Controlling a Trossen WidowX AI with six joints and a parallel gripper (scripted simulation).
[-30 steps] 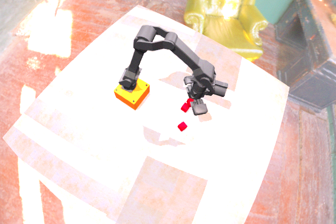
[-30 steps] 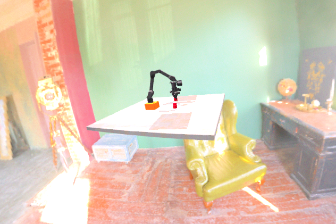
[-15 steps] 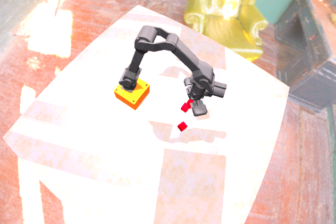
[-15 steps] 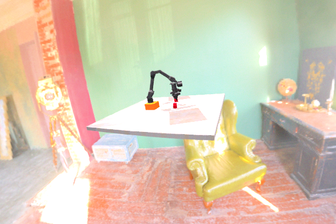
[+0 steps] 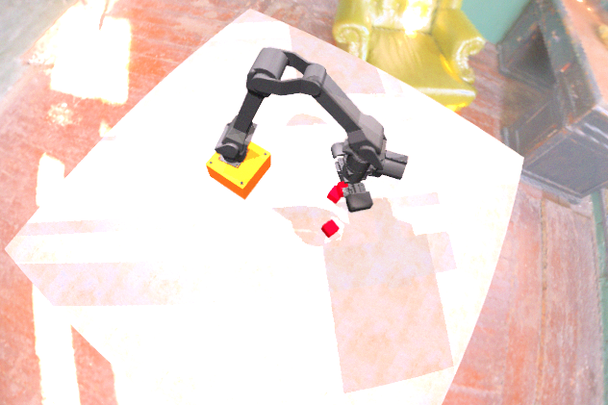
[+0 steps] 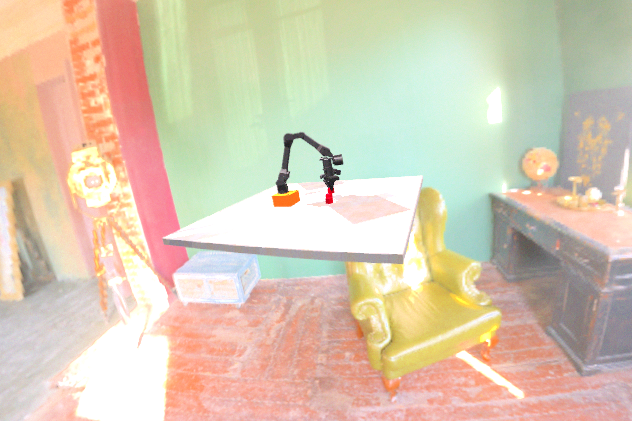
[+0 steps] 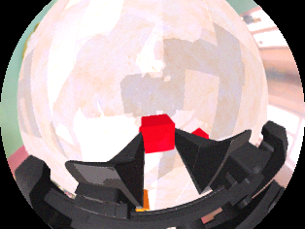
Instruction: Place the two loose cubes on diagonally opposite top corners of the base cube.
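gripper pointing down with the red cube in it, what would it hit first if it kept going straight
Probably the base cube just below: the gripper holds a red cube, and the other cube lies off to one side.

Arm arched over, gripper (image 5: 349,190) pointing down — clamped on a red cube (image 5: 336,192).

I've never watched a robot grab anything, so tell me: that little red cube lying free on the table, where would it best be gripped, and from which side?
From straight above, with the fingers on two opposite flat sides. The free cube sits flat on the table with open space around it, so parallel faces suit the gripper. It already holds the other cube that way.
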